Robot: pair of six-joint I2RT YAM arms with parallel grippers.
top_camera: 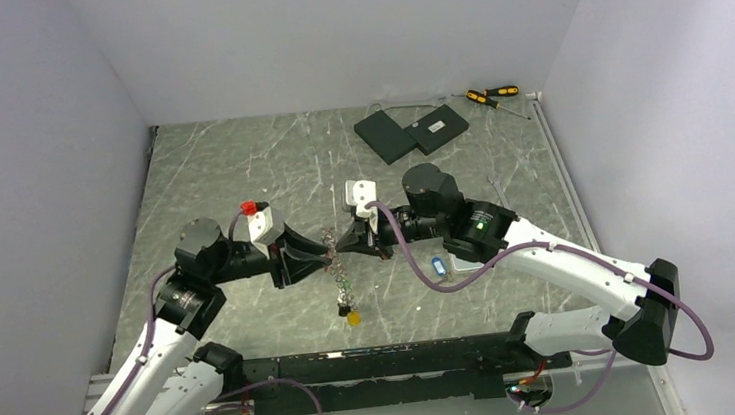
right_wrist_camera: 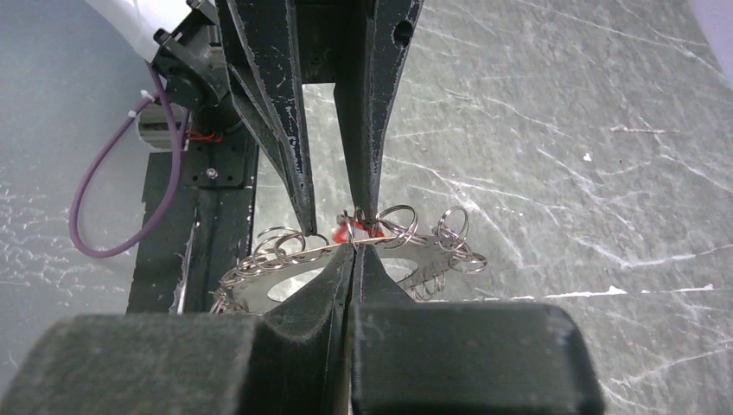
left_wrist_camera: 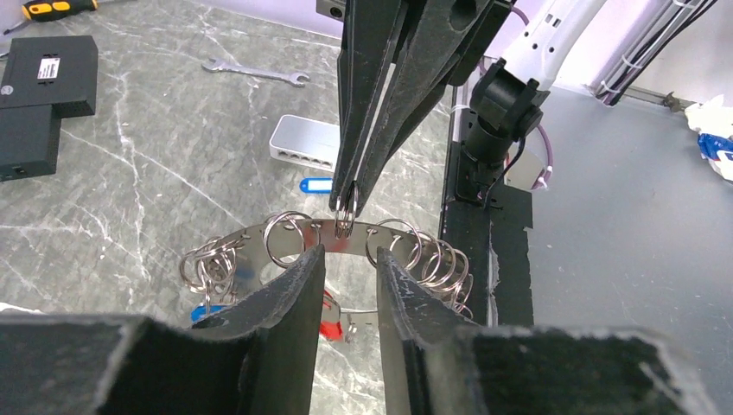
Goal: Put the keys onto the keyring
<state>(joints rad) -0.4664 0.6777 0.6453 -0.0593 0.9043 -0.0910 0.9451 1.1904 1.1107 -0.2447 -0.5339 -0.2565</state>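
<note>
While the right tool (right_wrist_camera: 353, 256) pinches the keyring (left_wrist_camera: 246, 239), left tool (left_wrist_camera: 350, 255) slightly open — straddling its band.

Shiny metal keyring (left_wrist_camera: 346, 242); matt, veined grey stone-look tabletop (left_wrist_camera: 156, 173).

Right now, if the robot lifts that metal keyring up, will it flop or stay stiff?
The flat metal keyring probably stays stiff: pinched by the right gripper, it holds its curve without sagging. Its small split rings and hanging keys would likely swing and jingle, since they dangle loose.
</note>
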